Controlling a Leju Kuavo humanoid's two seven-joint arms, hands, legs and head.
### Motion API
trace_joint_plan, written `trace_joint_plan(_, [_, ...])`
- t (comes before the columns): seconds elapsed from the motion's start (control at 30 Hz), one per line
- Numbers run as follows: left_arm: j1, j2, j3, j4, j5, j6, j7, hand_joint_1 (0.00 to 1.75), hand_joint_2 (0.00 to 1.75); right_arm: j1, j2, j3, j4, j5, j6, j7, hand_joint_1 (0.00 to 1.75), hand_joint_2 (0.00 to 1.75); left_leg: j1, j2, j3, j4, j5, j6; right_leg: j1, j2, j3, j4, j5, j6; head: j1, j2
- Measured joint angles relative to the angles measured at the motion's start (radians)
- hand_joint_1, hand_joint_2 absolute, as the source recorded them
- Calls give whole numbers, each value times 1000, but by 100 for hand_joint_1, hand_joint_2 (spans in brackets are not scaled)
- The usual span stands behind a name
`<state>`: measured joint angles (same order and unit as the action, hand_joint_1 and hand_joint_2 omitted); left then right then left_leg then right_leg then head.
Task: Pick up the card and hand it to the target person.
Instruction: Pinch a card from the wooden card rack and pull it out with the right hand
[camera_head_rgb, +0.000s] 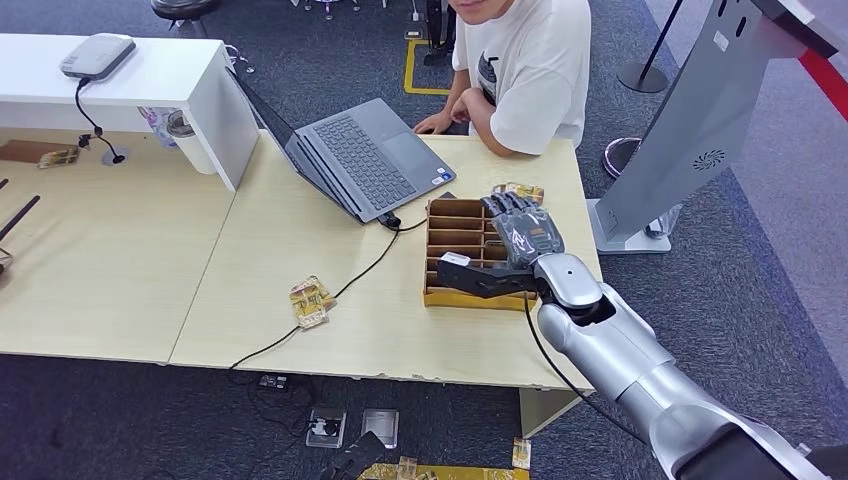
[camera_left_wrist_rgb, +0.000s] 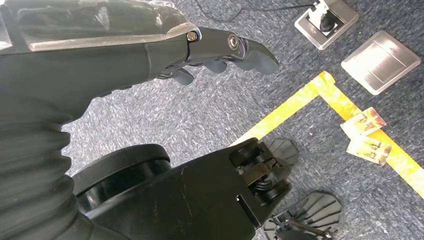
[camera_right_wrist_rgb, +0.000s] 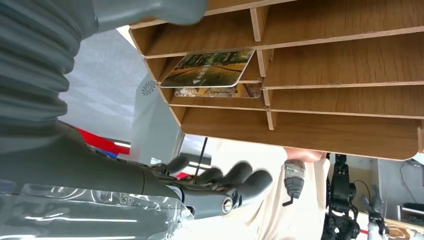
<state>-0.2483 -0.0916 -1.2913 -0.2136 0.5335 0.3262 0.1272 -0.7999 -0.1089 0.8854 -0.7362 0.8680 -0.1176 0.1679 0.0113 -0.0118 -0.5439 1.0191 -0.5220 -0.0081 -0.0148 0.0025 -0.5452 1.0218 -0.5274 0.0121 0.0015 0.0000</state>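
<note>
A wooden divider box (camera_head_rgb: 455, 240) stands on the table's right part. Picture cards (camera_head_rgb: 520, 189) lie in middle slots of its right column; in the right wrist view the top card (camera_right_wrist_rgb: 210, 68) shows a landscape, with another under it. My right hand (camera_head_rgb: 520, 245) hovers over the box's right side, fingers spread toward the cards and thumb stretched downward, holding nothing. The fingers (camera_right_wrist_rgb: 220, 182) are apart from the box (camera_right_wrist_rgb: 340, 100). A person in a white T-shirt (camera_head_rgb: 530, 70) sits at the table's far side. My left hand (camera_left_wrist_rgb: 220, 50) hangs above the floor, empty.
An open laptop (camera_head_rgb: 370, 155) sits beyond the box, its cable (camera_head_rgb: 350, 285) running across the table. Loose cards (camera_head_rgb: 311, 300) lie mid-table. A white raised shelf (camera_head_rgb: 150, 70) is at the left, a grey kiosk stand (camera_head_rgb: 700, 120) at the right. More cards (camera_left_wrist_rgb: 367, 135) lie on the floor.
</note>
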Motion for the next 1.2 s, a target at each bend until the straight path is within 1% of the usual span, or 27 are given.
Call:
trace_joint_plan(0.23, [0,0,0,0,-9,0,3,0,175,2,0,0,0,-4,1,2,41,175,0,0,0,0,0,0,0,0,0,0,0,0,0,0])
trace_joint_plan(0.33, [0,0,0,0,-13,-1,3,0,175,2,0,0,0,-4,2,3,48,175,0,0,0,0,0,0,0,0,0,0,0,0,0,0])
trace_joint_plan(0.43, [0,0,0,0,-14,-2,3,0,175,2,0,0,0,-4,4,3,87,175,0,0,0,0,0,0,0,0,0,0,0,0,0,0])
trace_joint_plan(0.47, [0,0,0,0,-14,-2,3,0,175,2,0,0,0,-4,4,3,98,175,0,0,0,0,0,0,0,0,0,0,0,0,0,0])
trace_joint_plan(0.67, [0,0,0,0,-15,-5,3,0,175,2,0,0,0,-5,10,4,101,175,0,0,0,0,0,0,0,0,0,0,0,0,0,0])
trace_joint_plan(0.8, [0,0,0,0,-16,-10,6,0,175,3,-1,0,0,-11,11,10,81,175,0,0,0,0,0,0,0,0,0,0,0,0,0,0])
trace_joint_plan(0.9, [0,1,-1,0,-17,-11,9,0,175,7,-1,0,0,-14,11,12,70,175,0,0,0,0,0,0,0,0,0,0,0,0,0,0])
trace_joint_plan(0.97, [1,1,-1,0,-17,-12,10,0,175,9,-2,0,0,-15,12,12,69,175,0,0,0,0,0,0,0,0,0,0,0,0,0,0])
trace_joint_plan(1.2, [6,2,-1,0,-19,-12,13,0,175,16,-4,-1,0,-18,10,13,75,175,0,0,0,0,0,0,0,0,0,0,0,0,0,0])
